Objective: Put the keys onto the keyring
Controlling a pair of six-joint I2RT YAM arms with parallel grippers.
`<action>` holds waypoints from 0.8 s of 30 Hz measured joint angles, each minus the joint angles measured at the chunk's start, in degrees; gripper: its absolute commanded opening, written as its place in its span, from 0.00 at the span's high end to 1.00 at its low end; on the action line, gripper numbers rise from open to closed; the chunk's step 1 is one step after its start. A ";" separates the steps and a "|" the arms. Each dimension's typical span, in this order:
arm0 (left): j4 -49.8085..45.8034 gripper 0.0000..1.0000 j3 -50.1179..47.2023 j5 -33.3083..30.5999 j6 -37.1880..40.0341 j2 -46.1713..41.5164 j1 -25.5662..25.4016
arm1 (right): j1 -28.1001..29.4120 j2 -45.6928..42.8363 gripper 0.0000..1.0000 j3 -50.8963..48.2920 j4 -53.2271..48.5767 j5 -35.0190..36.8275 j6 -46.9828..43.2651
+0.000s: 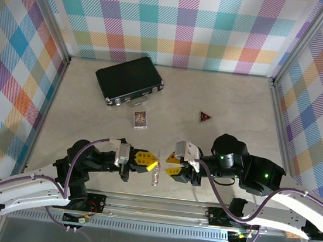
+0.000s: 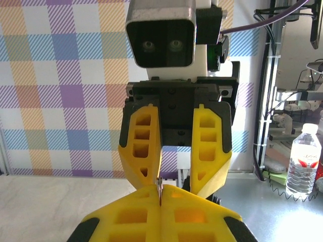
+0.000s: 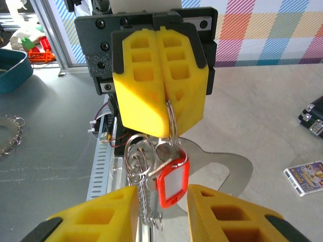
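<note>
The keyring point(image 3: 171, 117), a thin silvery loop, hangs from my left gripper point(image 3: 166, 132), whose yellow fingers are shut on its top edge. Below it dangle the key with its red plastic tag point(image 3: 173, 180), smaller rings point(image 3: 135, 151) and a short chain. My right gripper point(image 3: 160, 197) is open, its fingertips just short of the hanging bunch, touching nothing. In the left wrist view my left gripper point(image 2: 160, 190) pinches the ring edge-on, facing the open right gripper point(image 2: 174, 177). From above, the left gripper point(image 1: 151, 162) and right gripper point(image 1: 168, 163) face each other across the keyring point(image 1: 155, 173).
A black case point(image 1: 130, 80) lies at the back left, a dark red triangular piece point(image 1: 205, 117) at the right, a small card point(image 1: 140, 119) between them. A flat silvery plate point(image 3: 233, 170) hangs among the keys. The aluminium rail point(image 1: 157, 206) runs along the near edge.
</note>
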 measured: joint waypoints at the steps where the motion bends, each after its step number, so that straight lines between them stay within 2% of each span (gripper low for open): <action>1: 0.00 1.00 0.00 0.00 0.00 -0.20 0.02 | 0.00 -0.02 0.69 -0.33 0.37 0.02 0.22; 9: 0.00 1.00 0.00 0.00 0.00 -0.68 0.00 | 0.00 0.09 0.65 -2.64 2.64 -0.13 1.29; 16: 0.00 1.00 0.00 -0.09 0.00 -1.40 0.00 | -0.11 0.31 0.54 -2.97 4.02 -0.26 2.29; 24: -0.52 1.00 0.00 -1.05 0.02 -3.19 0.02 | -1.31 0.96 0.47 -2.99 5.11 -0.63 2.78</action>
